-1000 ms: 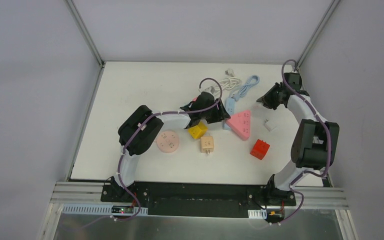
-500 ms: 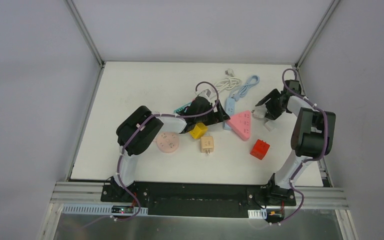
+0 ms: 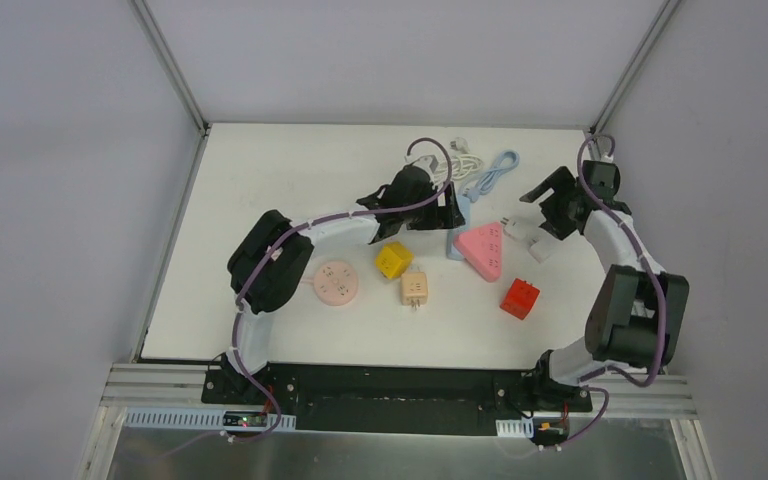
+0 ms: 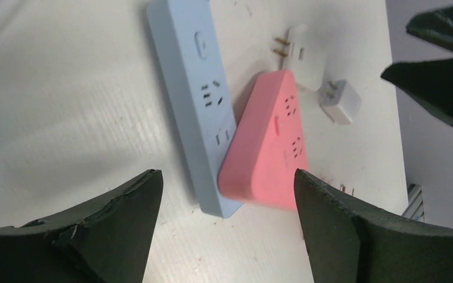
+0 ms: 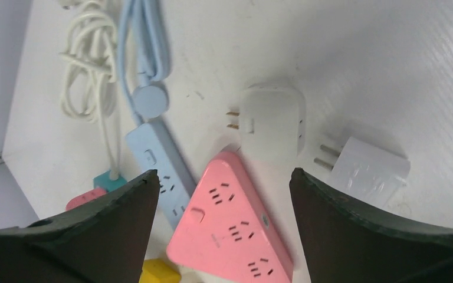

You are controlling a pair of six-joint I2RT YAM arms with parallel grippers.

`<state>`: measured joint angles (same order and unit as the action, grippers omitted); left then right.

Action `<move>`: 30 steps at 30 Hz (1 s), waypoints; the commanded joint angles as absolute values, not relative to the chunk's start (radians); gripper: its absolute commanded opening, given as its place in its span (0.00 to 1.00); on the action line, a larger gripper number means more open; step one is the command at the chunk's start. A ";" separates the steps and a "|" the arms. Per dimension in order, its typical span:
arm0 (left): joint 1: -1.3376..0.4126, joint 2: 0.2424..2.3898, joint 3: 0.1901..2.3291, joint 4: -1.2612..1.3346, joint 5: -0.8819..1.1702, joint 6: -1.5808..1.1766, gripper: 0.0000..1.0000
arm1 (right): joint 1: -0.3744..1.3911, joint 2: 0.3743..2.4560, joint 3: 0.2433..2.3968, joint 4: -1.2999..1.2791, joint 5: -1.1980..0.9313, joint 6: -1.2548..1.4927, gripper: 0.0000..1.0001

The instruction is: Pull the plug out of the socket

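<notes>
The pink triangular socket (image 3: 482,249) lies flat on the table beside a light blue power strip (image 3: 457,230). The white plug (image 3: 518,229) lies on the table at the socket's far right corner, its prongs bare and out of any slot (image 5: 271,121). My left gripper (image 3: 447,210) hovers open over the blue strip (image 4: 191,88) and the pink socket (image 4: 271,147), holding nothing. My right gripper (image 3: 545,205) is open above the plug, also holding nothing. In the right wrist view the pink socket (image 5: 236,221) sits between its fingers.
A small white charger (image 3: 540,249) rests just right of the plug. A yellow cube (image 3: 394,260), beige cube adapter (image 3: 415,289), red cube (image 3: 520,298) and round pink socket (image 3: 336,282) lie nearer. Coiled white (image 3: 460,160) and blue cables (image 3: 495,172) lie at the back.
The right gripper opened and let go of the white plug, which now lies on the table. The left gripper opened and drew back from the pink socket toward the far side.
</notes>
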<state>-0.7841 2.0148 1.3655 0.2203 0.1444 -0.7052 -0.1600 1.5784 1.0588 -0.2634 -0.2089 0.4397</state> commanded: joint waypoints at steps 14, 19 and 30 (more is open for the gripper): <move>-0.756 2.206 1.796 -0.231 0.079 -0.706 0.54 | -0.051 1.249 0.772 -0.162 -0.345 0.542 0.81; -0.755 2.238 1.803 -0.230 0.137 -0.714 0.46 | -0.038 1.244 0.729 -0.156 -0.348 0.524 0.81; -0.752 2.253 1.755 -0.207 0.179 -0.762 0.40 | -0.034 1.224 0.703 -0.159 -0.352 0.522 0.79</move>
<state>-0.7574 2.2837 1.7863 -0.2333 0.1711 -0.7303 -0.0383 1.2606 0.7067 -0.1829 -0.3328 0.5232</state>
